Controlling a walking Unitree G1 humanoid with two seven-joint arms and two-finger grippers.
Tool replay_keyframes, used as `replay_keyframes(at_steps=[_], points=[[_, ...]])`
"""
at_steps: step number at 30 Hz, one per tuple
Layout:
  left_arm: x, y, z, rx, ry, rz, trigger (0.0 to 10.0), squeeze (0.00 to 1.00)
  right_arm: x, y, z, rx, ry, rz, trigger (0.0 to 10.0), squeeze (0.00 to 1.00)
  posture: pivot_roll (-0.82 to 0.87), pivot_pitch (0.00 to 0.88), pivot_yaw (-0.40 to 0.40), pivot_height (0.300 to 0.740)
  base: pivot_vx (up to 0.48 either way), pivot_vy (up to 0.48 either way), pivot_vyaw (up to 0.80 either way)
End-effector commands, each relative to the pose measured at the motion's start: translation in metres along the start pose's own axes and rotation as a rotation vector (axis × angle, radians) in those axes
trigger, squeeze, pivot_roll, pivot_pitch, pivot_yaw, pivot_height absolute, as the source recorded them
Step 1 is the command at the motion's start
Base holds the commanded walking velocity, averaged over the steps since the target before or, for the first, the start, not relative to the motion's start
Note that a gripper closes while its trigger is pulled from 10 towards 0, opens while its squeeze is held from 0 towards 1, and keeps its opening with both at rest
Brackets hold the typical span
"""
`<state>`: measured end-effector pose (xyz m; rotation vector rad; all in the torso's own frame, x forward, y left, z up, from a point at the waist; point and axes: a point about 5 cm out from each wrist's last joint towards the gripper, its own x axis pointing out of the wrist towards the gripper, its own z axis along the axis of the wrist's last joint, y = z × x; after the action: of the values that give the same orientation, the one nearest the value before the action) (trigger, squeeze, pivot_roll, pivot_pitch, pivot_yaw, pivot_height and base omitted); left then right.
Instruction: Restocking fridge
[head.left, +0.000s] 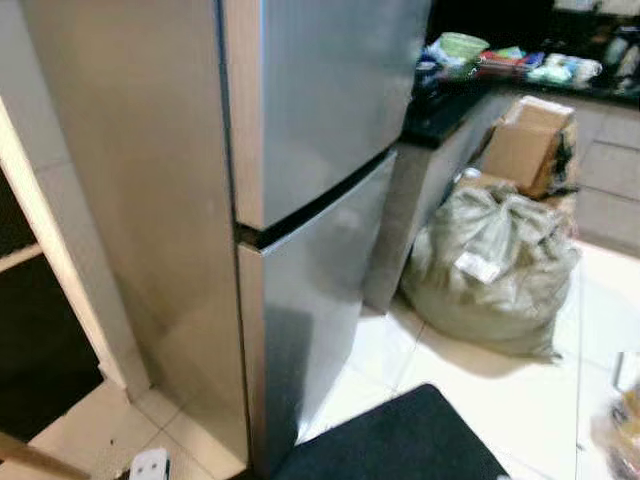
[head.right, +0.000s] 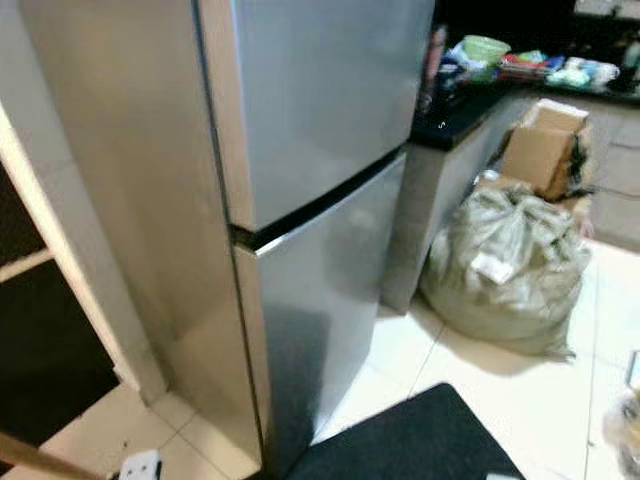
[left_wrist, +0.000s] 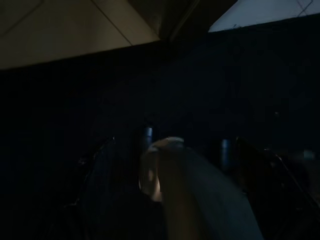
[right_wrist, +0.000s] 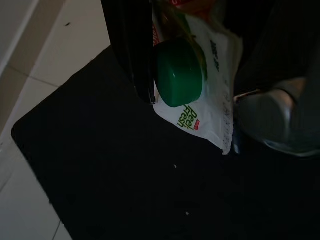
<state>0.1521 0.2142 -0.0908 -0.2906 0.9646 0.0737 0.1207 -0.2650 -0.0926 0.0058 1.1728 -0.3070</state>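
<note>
My two head eyes look forward and steeply down from close range at a steel fridge (head.left: 300, 200) filling the left and centre of both frames, and both share the tied sack (head.right: 510, 270) at right and the dark mat (head.left: 400, 440) along the bottom edge. My right wrist camera points almost straight down at that mat from near. My left wrist camera faces deep shade, with pale tiles (left_wrist: 75, 30) at upper left.
</note>
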Motion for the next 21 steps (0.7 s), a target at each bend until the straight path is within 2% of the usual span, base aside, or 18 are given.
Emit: replay_keyframes(at_steps=[1,6,11,12,13,14,15,16,17,18,21], points=[[0.0,0.001,-0.001,-0.009,0.001,0.011,10.0,0.0,0.0,0.0,0.003,-0.013,-0.009,-0.001,10.0,0.0,-0.04,0.0,-0.014,0.74,0.0,0.0,0.0],[0.0,0.004,0.006,-0.026,-0.036,0.027,10.0,0.0,0.0,0.0,0.002,-0.014,-0.008,0.0,10.0,0.0,-0.04,0.0,-0.015,0.74,0.0,0.0,0.0],[-0.002,0.018,0.043,-0.103,-0.202,0.081,10.0,0.0,0.0,-0.001,0.001,-0.013,-0.006,-0.001,10.0,0.0,-0.04,0.0,-0.015,0.74,0.0,0.0,0.0],[-0.002,0.018,0.043,-0.103,-0.202,0.081,10.0,0.0,0.0,-0.001,0.001,-0.013,-0.006,-0.001,10.0,0.0,-0.04,0.0,-0.015,0.74,0.0,0.0,0.0],[-0.006,0.027,0.069,-0.151,-0.324,0.09,10.0,0.0,0.0,-0.001,0.001,-0.013,-0.006,-0.002,10.0,0.0,-0.04,0.0,-0.015,0.74,0.0,0.0,0.0],[-0.009,0.031,0.084,-0.173,-0.39,0.082,10.0,0.0,0.0,-0.001,0.001,-0.013,-0.006,-0.003,10.0,0.0,-0.04,0.0,-0.015,0.74,0.0,0.0,0.0],[-0.009,0.031,0.084,-0.173,-0.39,0.082,10.0,0.0,0.0,-0.001,0.001,-0.013,-0.006,-0.003,10.0,0.0,-0.04,0.0,-0.015,0.74,0.0,0.0,0.0],[-0.013,0.034,0.099,-0.187,-0.45,0.066,10.0,0.0,0.0,-0.002,0.001,-0.012,-0.006,-0.003,10.0,0.0,-0.04,0.0,-0.014,0.74,0.0,0.0,0.0],[-0.016,0.034,0.115,-0.161,-0.508,0.02,10.0,0.0,0.0,-0.002,0.001,-0.013,-0.006,-0.003,10.0,0.0,-0.04,0.0,-0.014,0.74,0.0,0.0,0.0],[-0.016,0.034,0.115,-0.161,-0.508,0.02,10.0,0.0,0.0,-0.002,0.001,-0.013,-0.006,-0.003,10.0,0.0,-0.04,0.0,-0.014,0.74,0.0,0.0,0.0],[-0.024,0.027,0.15,-0.075,-0.621,-0.13,10.0,0.0,0.0,-0.002,0.001,-0.011,-0.006,-0.003,10.0,0.0,-0.04,0.0,-0.012,0.74,0.0,0.0,0.0]])
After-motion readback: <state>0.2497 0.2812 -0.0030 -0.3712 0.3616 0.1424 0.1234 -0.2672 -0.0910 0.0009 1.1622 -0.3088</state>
